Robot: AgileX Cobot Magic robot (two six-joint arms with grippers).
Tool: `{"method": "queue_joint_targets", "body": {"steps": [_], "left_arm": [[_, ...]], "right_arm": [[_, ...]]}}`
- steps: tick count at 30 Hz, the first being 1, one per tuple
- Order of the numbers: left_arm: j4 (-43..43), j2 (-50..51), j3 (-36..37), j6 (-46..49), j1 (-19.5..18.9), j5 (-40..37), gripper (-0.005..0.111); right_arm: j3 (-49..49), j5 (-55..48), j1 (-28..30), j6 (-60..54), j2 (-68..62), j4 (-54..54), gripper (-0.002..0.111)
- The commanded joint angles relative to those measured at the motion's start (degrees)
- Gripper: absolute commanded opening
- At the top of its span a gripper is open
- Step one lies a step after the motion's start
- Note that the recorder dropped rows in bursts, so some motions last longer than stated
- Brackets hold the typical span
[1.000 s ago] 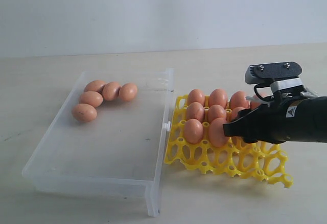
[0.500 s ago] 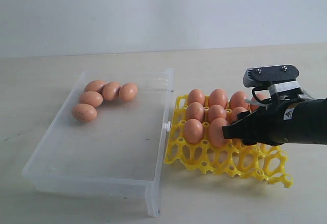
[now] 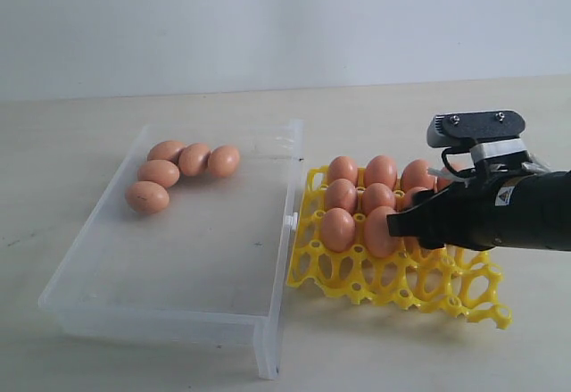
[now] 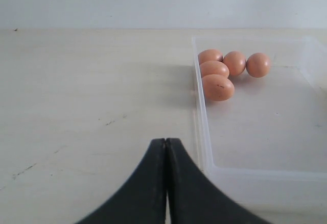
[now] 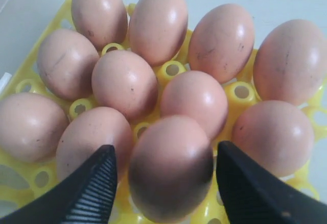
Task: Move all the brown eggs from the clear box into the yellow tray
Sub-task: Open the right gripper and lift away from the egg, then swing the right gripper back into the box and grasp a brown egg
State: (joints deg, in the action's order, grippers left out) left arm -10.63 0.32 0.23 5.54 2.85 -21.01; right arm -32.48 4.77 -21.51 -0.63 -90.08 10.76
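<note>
Five smooth, reddish-brown brown eggs [image 3: 194, 159] are clustered in the far left corner of the clear box [image 3: 178, 258]. To its right, just beside its latch, lies the yellow tray [image 3: 428, 289], where eleven more are seated in cups. The right gripper [image 5: 164, 155] is held low over the tray, its fingers apart on either side of one seated egg [image 5: 170, 183], and the arm hides the tray's right cups. The left gripper [image 4: 166, 147] is pressed together above the table [image 4: 76, 91].

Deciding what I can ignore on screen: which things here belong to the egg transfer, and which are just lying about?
In the job:
- five brown eggs in the clear box
- yellow tray with eleven seated eggs
- right claw, open around one of them

Just there:
- table
- left claw, shut, outside the box
</note>
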Motion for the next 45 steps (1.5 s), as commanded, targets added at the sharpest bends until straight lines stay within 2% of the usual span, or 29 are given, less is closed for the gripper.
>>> {"method": "queue_joint_targets", "body": {"steps": [1, 14, 22, 28, 32, 38, 40, 42, 45], "left_arm": [[-0.1, -0.3, -0.2, 0.1, -0.1, 0.2, 0.000], [-0.1, -0.3, -0.2, 0.1, -0.1, 0.2, 0.000], [-0.1, -0.3, -0.2, 0.1, -0.1, 0.2, 0.000], [-0.1, -0.3, -0.2, 0.1, -0.1, 0.2, 0.000], [-0.1, -0.3, -0.2, 0.1, -0.1, 0.2, 0.000], [-0.1, -0.3, -0.2, 0.1, -0.1, 0.2, 0.000], [-0.1, -0.3, -0.2, 0.1, -0.1, 0.2, 0.000], [-0.1, -0.3, -0.2, 0.1, -0.1, 0.2, 0.000], [-0.1, -0.3, -0.2, 0.1, -0.1, 0.2, 0.000]], "right_arm": [[0.2, 1.4, 0.3, -0.4, 0.0, 0.9, 0.059], [-1.0, 0.4, 0.2, -0.4, 4.5, 2.4, 0.059], [-9.2, -13.2, -0.6, -0.4, 11.8, 2.4, 0.057], [-10.6, -19.2, -3.2, -0.4, 11.5, 2.5, 0.053], [-10.6, -25.1, -3.2, -0.8, 10.3, 2.6, 0.043], [-11.5, -25.8, -5.5, -2.4, 10.0, 2.8, 0.008], [-12.7, -24.9, -8.1, -4.4, 9.8, 3.2, 0.001], [-14.3, -23.3, -11.3, -7.0, 9.1, 5.5, 0.001], [-19.2, -23.4, -15.2, -11.7, 6.3, 10.3, 0.009]]}}
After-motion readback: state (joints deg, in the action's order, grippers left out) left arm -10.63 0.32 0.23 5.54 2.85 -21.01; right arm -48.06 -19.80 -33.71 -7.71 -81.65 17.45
